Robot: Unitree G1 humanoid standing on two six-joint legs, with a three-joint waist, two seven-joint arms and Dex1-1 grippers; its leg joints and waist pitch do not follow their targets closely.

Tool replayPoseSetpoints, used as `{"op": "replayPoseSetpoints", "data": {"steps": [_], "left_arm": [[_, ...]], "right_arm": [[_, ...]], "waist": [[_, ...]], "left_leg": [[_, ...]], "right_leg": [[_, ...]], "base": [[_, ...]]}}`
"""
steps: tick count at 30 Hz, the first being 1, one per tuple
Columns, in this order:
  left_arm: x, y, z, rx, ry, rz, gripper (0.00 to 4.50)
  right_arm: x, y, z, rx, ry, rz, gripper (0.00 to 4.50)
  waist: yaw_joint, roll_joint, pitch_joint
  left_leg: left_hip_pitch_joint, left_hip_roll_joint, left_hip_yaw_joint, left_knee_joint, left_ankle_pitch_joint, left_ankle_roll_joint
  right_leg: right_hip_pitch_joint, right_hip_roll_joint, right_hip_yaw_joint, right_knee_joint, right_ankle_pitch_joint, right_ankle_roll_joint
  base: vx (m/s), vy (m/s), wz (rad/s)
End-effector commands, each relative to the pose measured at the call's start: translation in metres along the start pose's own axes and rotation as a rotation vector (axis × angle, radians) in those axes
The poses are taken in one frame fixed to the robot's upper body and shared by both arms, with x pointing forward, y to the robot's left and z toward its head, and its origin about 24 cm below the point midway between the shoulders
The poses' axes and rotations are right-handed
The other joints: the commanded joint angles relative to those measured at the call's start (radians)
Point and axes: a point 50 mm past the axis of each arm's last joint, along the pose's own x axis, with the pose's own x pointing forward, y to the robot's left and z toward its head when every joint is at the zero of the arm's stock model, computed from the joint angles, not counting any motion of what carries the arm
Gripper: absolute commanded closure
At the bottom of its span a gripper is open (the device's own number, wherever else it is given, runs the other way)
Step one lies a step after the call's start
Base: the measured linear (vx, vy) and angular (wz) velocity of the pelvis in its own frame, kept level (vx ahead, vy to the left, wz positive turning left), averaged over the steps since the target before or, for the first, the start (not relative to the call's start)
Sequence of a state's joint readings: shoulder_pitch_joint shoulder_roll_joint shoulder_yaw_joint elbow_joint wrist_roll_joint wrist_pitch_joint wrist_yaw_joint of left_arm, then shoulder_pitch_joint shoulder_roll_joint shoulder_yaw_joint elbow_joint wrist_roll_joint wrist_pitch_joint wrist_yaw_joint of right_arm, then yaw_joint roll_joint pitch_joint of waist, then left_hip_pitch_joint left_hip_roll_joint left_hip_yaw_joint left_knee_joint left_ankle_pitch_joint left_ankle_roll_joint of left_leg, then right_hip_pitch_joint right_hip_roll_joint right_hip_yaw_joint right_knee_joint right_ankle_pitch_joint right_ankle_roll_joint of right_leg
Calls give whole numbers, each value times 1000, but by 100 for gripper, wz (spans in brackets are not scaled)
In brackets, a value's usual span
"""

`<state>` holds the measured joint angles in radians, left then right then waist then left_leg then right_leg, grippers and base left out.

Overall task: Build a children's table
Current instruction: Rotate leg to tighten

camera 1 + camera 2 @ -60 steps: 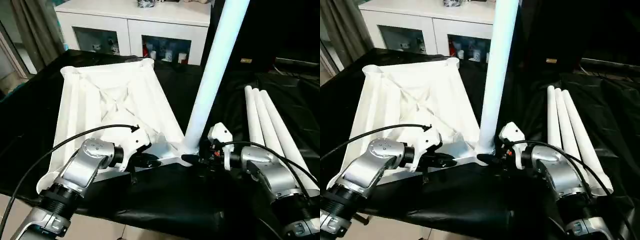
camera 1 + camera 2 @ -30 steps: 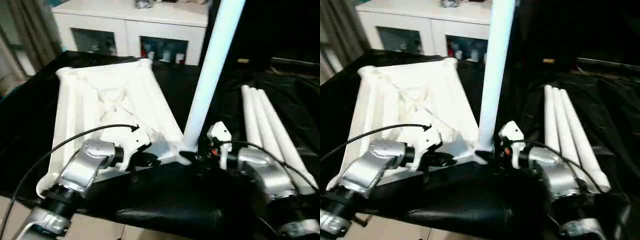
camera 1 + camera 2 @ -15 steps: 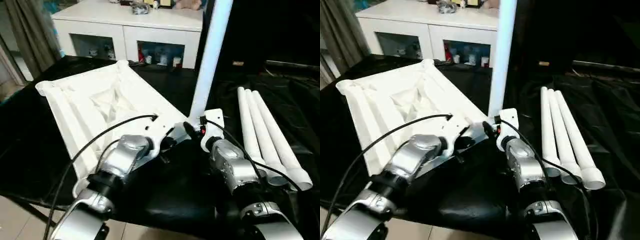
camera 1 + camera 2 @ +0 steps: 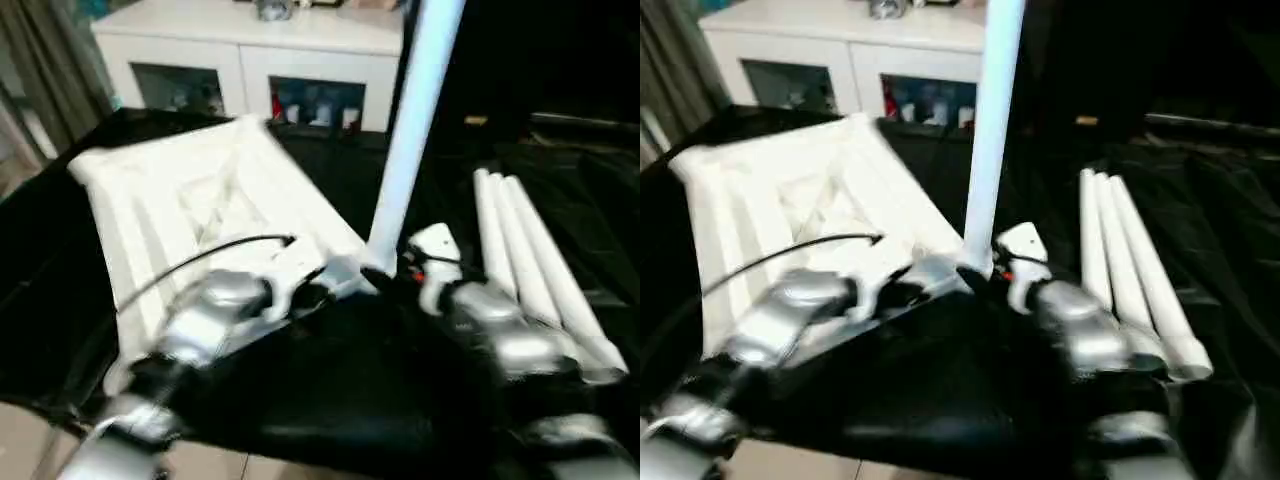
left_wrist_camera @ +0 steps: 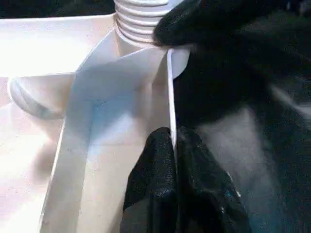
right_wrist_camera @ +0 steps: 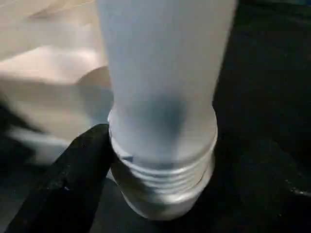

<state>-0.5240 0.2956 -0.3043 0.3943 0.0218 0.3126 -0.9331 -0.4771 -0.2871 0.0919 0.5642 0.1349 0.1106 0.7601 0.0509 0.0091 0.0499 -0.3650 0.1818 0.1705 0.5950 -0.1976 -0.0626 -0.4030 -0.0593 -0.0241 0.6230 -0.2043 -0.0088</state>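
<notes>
The children's table top (image 4: 190, 200) lies upside down on the black-draped work table, ribbed side up. One white leg (image 4: 410, 130) stands upright in its near right corner, its threaded end (image 6: 163, 170) seated in the corner socket. My left gripper (image 5: 175, 145) is shut on the thin rim wall of the top, close to that corner. My right gripper (image 4: 388, 274) sits at the base of the standing leg, right beside its threads.
Three more white legs (image 4: 530, 260) lie side by side on the black cloth (image 4: 350, 400) to the right. A white glass-door cabinet (image 4: 250, 60) stands behind the table. The table's near edge runs just below my forearms.
The head camera has swung, so the whole scene has shifted. My left gripper keeps its pinch on the rim. The leg still stands in the corner with my right gripper at its base.
</notes>
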Motion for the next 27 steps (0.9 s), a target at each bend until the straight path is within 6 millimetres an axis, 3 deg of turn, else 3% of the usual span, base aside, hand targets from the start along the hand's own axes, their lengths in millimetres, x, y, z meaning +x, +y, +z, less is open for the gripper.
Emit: {"op": "replayPoseSetpoints", "data": {"steps": [1, 5, 13, 17, 23, 27], "left_arm": [[2, -10, -1, -8, -49, -92, 450], [-13, -9, -1, 9, -39, -152, 450], [-18, -14, -4, 14, -38, -203, 450], [-17, -17, -3, 14, -38, -210, 450], [-16, -18, -3, 16, -35, -216, 450], [-14, -18, -4, 15, -31, -215, 450]], "right_arm": [[-5, 1, 3, -23, 13, 71, 68], [-23, -2, 6, -45, 47, 203, 68], [-26, 3, 9, -37, 33, 295, 68], [-24, 8, 7, -29, 35, 316, 93], [-22, 13, 4, -25, 40, 336, 156], [-21, 14, 3, -19, 33, 332, 172]], "waist": [[5, -8, -64], [12, -3, -60], [16, -2, -63], [15, -6, -65], [17, -3, -64], [17, -3, -64]], "left_leg": [[-1, 35, -5, -56, -87, 109], [6, 41, -5, -61, -134, 88], [5, 43, -2, -59, -112, 76], [2, 43, -3, -58, -88, 78], [3, 43, -3, -58, -89, 76], [3, 43, -4, -58, -90, 73]], "right_leg": [[60, -66, 34, -66, 18, -274], [56, -67, 34, -72, -57, -273], [57, -70, 28, -67, -25, -286], [61, -69, 25, -62, 14, -287], [61, -69, 24, -62, 7, -284], [61, -70, 24, -63, 0, -281]], "base": [[0, 0, 0], [0, 0, 0], [0, 0, 0], [0, 0, 0], [0, 0, 0], [0, 0, 0]]}}
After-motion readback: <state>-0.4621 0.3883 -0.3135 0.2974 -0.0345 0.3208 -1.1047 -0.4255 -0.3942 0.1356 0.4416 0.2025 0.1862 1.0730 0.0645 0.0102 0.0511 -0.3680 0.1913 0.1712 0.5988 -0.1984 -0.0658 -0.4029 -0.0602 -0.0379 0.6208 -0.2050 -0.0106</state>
